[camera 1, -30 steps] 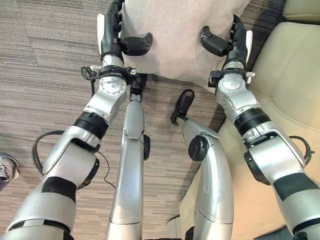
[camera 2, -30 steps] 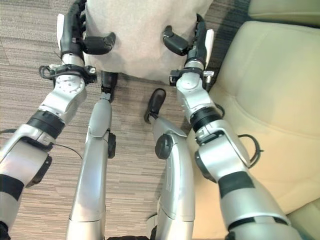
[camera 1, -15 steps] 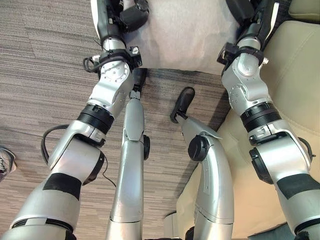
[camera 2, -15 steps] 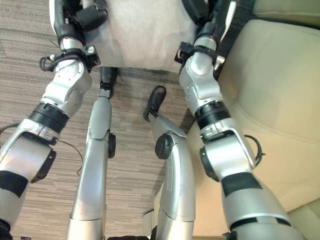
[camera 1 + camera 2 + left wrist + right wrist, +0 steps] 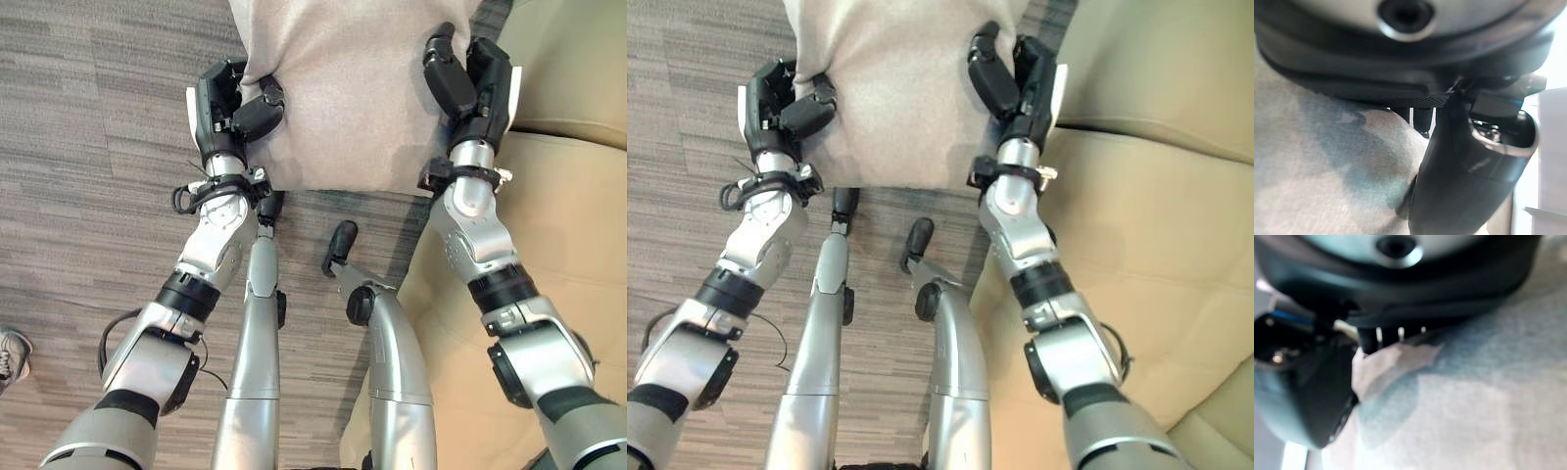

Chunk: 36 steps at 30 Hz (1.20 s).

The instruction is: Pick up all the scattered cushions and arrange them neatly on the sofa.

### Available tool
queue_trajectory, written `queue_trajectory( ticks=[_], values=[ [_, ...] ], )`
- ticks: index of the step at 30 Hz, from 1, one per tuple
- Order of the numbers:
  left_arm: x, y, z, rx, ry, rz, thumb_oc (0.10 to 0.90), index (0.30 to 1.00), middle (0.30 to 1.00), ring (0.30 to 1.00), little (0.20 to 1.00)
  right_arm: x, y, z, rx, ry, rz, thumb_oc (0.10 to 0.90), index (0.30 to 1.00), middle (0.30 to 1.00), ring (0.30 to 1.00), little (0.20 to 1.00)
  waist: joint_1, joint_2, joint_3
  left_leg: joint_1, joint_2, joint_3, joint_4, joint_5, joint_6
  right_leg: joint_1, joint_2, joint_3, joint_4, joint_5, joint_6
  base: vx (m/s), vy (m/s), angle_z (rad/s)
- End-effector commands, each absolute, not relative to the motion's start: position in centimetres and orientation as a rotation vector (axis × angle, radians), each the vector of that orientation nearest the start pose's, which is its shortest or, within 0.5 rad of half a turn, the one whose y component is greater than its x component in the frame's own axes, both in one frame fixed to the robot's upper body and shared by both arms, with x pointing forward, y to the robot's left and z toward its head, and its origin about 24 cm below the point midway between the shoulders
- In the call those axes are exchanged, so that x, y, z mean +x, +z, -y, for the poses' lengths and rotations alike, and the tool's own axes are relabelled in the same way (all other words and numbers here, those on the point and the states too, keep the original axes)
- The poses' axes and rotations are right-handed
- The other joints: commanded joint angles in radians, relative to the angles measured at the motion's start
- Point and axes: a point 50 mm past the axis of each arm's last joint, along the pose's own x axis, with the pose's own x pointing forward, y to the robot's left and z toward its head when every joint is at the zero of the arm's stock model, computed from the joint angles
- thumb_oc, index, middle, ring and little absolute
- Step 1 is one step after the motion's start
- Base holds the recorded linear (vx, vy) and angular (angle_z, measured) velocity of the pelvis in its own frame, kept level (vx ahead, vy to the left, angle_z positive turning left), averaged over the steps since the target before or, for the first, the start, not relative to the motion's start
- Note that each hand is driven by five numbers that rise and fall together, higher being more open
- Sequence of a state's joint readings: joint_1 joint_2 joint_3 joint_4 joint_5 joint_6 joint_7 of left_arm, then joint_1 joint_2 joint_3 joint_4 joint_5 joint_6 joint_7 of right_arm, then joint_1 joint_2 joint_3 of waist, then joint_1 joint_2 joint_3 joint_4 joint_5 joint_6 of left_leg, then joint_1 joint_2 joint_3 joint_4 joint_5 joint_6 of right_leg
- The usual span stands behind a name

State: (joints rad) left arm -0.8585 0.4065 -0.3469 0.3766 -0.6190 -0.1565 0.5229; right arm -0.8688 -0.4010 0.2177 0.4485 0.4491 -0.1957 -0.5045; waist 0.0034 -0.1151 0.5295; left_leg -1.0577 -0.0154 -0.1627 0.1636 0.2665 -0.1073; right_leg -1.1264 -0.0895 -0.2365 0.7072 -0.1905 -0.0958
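A large grey-beige cushion (image 5: 348, 88) hangs above the floor, pinched at its two side edges by my hands. My left hand (image 5: 230, 103) grips the cushion's left edge, its thumb pressed into the fabric (image 5: 1317, 161). On the cushion's right edge sits my right hand (image 5: 468, 83), fingers behind the cloth and thumb in front (image 5: 1303, 391). The cushion's lower edge hangs free over the floor. A cream sofa (image 5: 568, 225) stands right beside my right arm.
The sofa's seat (image 5: 1156, 284) and backrest (image 5: 1146, 69) take up the right side. Grey-brown striped carpet (image 5: 88, 147) covers the left and middle. A person's shoe (image 5: 10, 348) shows at the left edge.
Both hands have lifted the cushion off the floor and still grip it. The camera has shifted, bringing more of the sofa's backrest into sight.
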Motion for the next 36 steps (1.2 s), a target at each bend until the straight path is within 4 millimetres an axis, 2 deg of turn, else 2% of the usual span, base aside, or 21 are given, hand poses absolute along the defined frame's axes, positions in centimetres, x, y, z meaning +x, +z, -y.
queue_trajectory(
  ticks=[1, 2, 4, 5, 10, 11, 12, 13, 15, 16, 18, 19, 20, 22, 25, 27, 28, 30, 32, 33, 36],
  values=[
    [33.7, 24.6, -8.3, -0.217, -0.184, 0.678, 0.4, 0.3, 0.3, 0.3, 0.3, 34.5, 23.0, 13.1, 0.192, -0.01, 0.686, 0.4, 0.3, 0.3, 0.3, 0.3, -0.058, 0.031, -0.107, 0.168, 0.02, 0.083, 0.022, -0.17, -0.008, 0.199, 0.044, 0.087, -0.282, 0.085, 0.143, -0.02, -0.025, -0.13],
    [33.6, 24.6, -8.3, -0.217, -0.184, 0.678, 0.4, 0.3, 0.3, 0.3, 0.3, 34.5, 23.0, 13.1, 0.192, -0.01, 0.686, 0.4, 0.3, 0.3, 0.3, 0.3, -0.058, 0.031, -0.106, 0.17, 0.02, 0.083, 0.021, -0.169, -0.008, 0.202, 0.044, 0.087, -0.283, 0.085, 0.143, -0.02, -0.032, -0.16],
    [32.8, 22.9, -9.0, -0.215, -0.191, 0.664, 0.4, 0.3, 0.3, 0.3, 0.3, 33.3, 20.7, 13.8, 0.166, -0.014, 0.66, 0.4, 0.3, 0.3, 0.3, 0.3, -0.076, 0.035, -0.146, 0.29, 0.037, 0.096, -0.018, -0.171, -0.012, 0.317, 0.043, 0.081, -0.337, 0.089, 0.142, 0.0, -0.004, -0.12],
    [32.8, 22.8, -9.0, -0.215, -0.191, 0.662, 0.4, 0.3, 0.3, 0.3, 0.3, 33.3, 20.6, 13.8, 0.165, -0.015, 0.657, 0.4, 0.3, 0.3, 0.3, 0.3, -0.075, 0.035, -0.143, 0.298, 0.038, 0.097, -0.022, -0.17, -0.012, 0.326, 0.043, 0.081, -0.341, 0.09, 0.142, 0.0, -0.013, -0.08],
    [31.2, 20.3, -10.0, -0.238, -0.203, 0.635, 0.4, 0.3, 0.3, 0.3, 0.3, 31.0, 18.2, 14.9, 0.101, -0.032, 0.643, 0.4, 0.3, 0.3, 0.3, 0.3, -0.102, 0.036, -0.196, 0.487, 0.066, 0.135, -0.034, -0.197, -0.016, 0.539, 0.046, 0.09, -0.427, 0.095, 0.139, 0.03, -0.021, -0.13],
    [30.5, 19.6, -10.6, -0.26, -0.198, 0.631, 0.4, 0.3, 0.3, 0.3, 0.3, 30.3, 17.7, 15.5, 0.068, -0.04, 0.648, 0.4, 0.3, 0.3, 0.3, 0.3, -0.114, 0.035, -0.222, 0.541, 0.077, 0.149, -0.027, -0.214, -0.016, 0.606, 0.051, 0.092, -0.46, 0.095, 0.135, 0.04, -0.033, -0.1],
    [30.5, 19.5, -10.6, -0.26, -0.198, 0.628, 0.4, 0.3, 0.3, 0.3, 0.3, 30.2, 17.7, 15.5, 0.068, -0.04, 0.646, 0.4, 0.3, 0.3, 0.3, 0.3, -0.113, 0.035, -0.221, 0.545, 0.078, 0.149, -0.032, -0.209, -0.016, 0.613, 0.053, 0.092, -0.47, 0.103, 0.135, 0.09, -0.04, -0.13],
    [29.7, 18.7, -11.4, -0.262, -0.188, 0.621, 0.4, 0.3, 0.3, 0.3, 0.3, 29.2, 17.3, 16.2, 0.021, -0.046, 0.655, 0.4, 0.3, 0.3, 0.3, 0.3, -0.126, 0.029, -0.254, 0.594, 0.091, 0.167, -0.016, -0.23, -0.014, 0.681, 0.062, 0.103, -0.505, 0.103, 0.129, 0.1, -0.034, -0.09],
    [28.9, 18.0, -11.9, -0.26, -0.193, 0.609, 0.4, 0.3, 0.3, 0.3, 0.3, 28.2, 17.2, 16.9, -0.018, -0.046, 0.676, 0.4, 0.3, 0.3, 0.3, 0.3, -0.14, 0.017, -0.286, 0.643, 0.106, 0.188, 0.007, -0.258, -0.01, 0.752, 0.073, 0.118, -0.543, 0.101, 0.125, 0.1, -0.043, -0.14],
    [28.9, 17.9, -11.9, -0.26, -0.193, 0.608, 0.4, 0.3, 0.3, 0.3, 0.3, 28.2, 17.2, 16.9, -0.018, -0.047, 0.675, 0.4, 0.3, 0.3, 0.3, 0.3, -0.14, 0.017, -0.287, 0.642, 0.106, 0.188, 0.005, -0.254, -0.009, 0.752, 0.073, 0.118, -0.547, 0.106, 0.125, 0.08, -0.032, -0.21],
    [27.9, 17.2, -13.2, -0.255, -0.175, 0.601, 0.4, 0.3, 0.3, 0.3, 0.3, 27.1, 17.3, 18.0, -0.062, -0.05, 0.698, 0.4, 0.3, 0.3, 0.3, 0.3, -0.159, 0.002, -0.339, 0.684, 0.129, 0.21, 0.083, -0.282, 0.004, 0.847, 0.093, 0.152, -0.604, 0.11, 0.12, 0.16, -0.013, -0.32],
    [27.9, 17.2, -13.2, -0.254, -0.175, 0.6, 0.4, 0.3, 0.3, 0.3, 0.3, 27.0, 17.3, 18.0, -0.062, -0.05, 0.697, 0.4, 0.3, 0.3, 0.3, 0.3, -0.158, 0.001, -0.34, 0.683, 0.128, 0.212, 0.08, -0.277, 0.004, 0.846, 0.093, 0.153, -0.609, 0.115, 0.12, 0.21, 0.035, -0.34],
    [27.2, 16.8, -13.9, -0.248, -0.166, 0.601, 0.4, 0.3, 0.3, 0.3, 0.3, 26.5, 17.4, 18.1, -0.055, -0.028, 0.709, 0.4, 0.3, 0.3, 0.3, 0.3, -0.164, -0.004, -0.364, 0.702, 0.145, 0.222, 0.153, -0.293, 0.02, 0.897, 0.108, 0.185, -0.628, 0.116, 0.117, 0.09, 0.034, -0.29],
    [26.8, 16.7, -14.1, -0.259, -0.161, 0.599, 0.4, 0.3, 0.3, 0.3, 0.3, 26.2, 17.4, 18.1, -0.045, -0.019, 0.711, 0.4, 0.3, 0.3, 0.3, 0.3, -0.158, -0.004, -0.371, 0.705, 0.15, 0.224, 0.175, -0.283, 0.022, 0.915, 0.107, 0.204, -0.638, 0.122, 0.116, 0.12, 0.085, -0.64],
    [26.2, 16.2, -14.4, -0.252, -0.148, 0.588, 0.4, 0.3, 0.3, 0.3, 0.3, 25.7, 17.2, 18.3, -0.027, -0.004, 0.703, 0.4, 0.3, 0.3, 0.3, 0.3, -0.14, 0.001, -0.388, 0.716, 0.11, 0.186, 0.145, -0.332, 0.039, 0.967, 0.093, 0.234, -0.647, 0.115, 0.125, 0.15, 0.144, -0.53],
    [26.1, 15.7, -14.5, -0.259, -0.141, 0.569, 0.4, 0.3, 0.3, 0.3, 0.3, 25.6, 16.8, 18.5, -0.025, -0.006, 0.687, 0.4, 0.3, 0.3, 0.3, 0.3, -0.138, 0.007, -0.397, 0.717, 0.104, 0.177, 0.111, -0.323, 0.036, 0.98, 0.087, 0.239, -0.646, 0.112, 0.129, 0.21, 0.183, -0.53],
    [26.0, 15.3, -14.6, -0.246, -0.13, 0.546, 0.4, 0.3, 0.3, 0.3, 0.3, 25.4, 16.4, 18.5, -0.015, -0.01, 0.663, 0.4, 0.3, 0.3, 0.3, 0.3, -0.113, 0.02, -0.402, 0.691, 0.082, 0.141, 0.015, -0.256, 0.021, 1.031, 0.086, 0.26, -0.655, 0.1, 0.139, 0.27, 0.247, -0.13],
    [25.9, 15.0, -14.6, -0.237, -0.126, 0.534, 0.4, 0.3, 0.3, 0.3, 0.3, 25.3, 16.2, 18.7, -0.018, -0.019, 0.655, 0.4, 0.3, 0.3, 0.3, 0.3, -0.092, 0.03, -0.396, 0.667, 0.061, 0.091, -0.041, -0.215, 0.007, 1.063, 0.094, 0.284, -0.653, 0.083, 0.142, 0.24, 0.205, -0.43],
    [25.9, 15.0, -14.6, -0.237, -0.126, 0.534, 0.4, 0.3, 0.3, 0.3, 0.3, 25.3, 16.2, 18.7, -0.018, -0.02, 0.655, 0.4, 0.3, 0.3, 0.3, 0.3, -0.092, 0.028, -0.395, 0.673, 0.059, 0.091, -0.045, -0.213, 0.007, 1.066, 0.093, 0.284, -0.653, 0.081, 0.142, 0.18, 0.154, -0.6],
    [25.6, 13.8, -14.7, -0.25, -0.123, 0.487, 0.4, 0.3, 0.3, 0.3, 0.3, 24.8, 16.0, 19.0, -0.051, -0.036, 0.651, 0.4, 0.3, 0.3, 0.3, 0.3, -0.09, 0.044, -0.416, 0.716, 0.048, 0.054, -0.087, -0.212, 0.013, 1.104, 0.095, 0.329, -0.635, 0.052, 0.155, 0.37, 0.333, -0.37],
    [25.4, 13.4, -15.1, -0.234, -0.117, 0.473, 0.4, 0.3, 0.3, 0.3, 0.3, 24.7, 15.7, 19.0, -0.061, -0.038, 0.629, 0.4, 0.3, 0.3, 0.3, 0.3, -0.087, 0.036, -0.432, 0.751, 0.038, 0.073, -0.081, -0.219, 0.027, 1.117, 0.069, 0.348, -0.614, 0.046, 0.173, 0.26, 0.238, -0.67]
  ],
)
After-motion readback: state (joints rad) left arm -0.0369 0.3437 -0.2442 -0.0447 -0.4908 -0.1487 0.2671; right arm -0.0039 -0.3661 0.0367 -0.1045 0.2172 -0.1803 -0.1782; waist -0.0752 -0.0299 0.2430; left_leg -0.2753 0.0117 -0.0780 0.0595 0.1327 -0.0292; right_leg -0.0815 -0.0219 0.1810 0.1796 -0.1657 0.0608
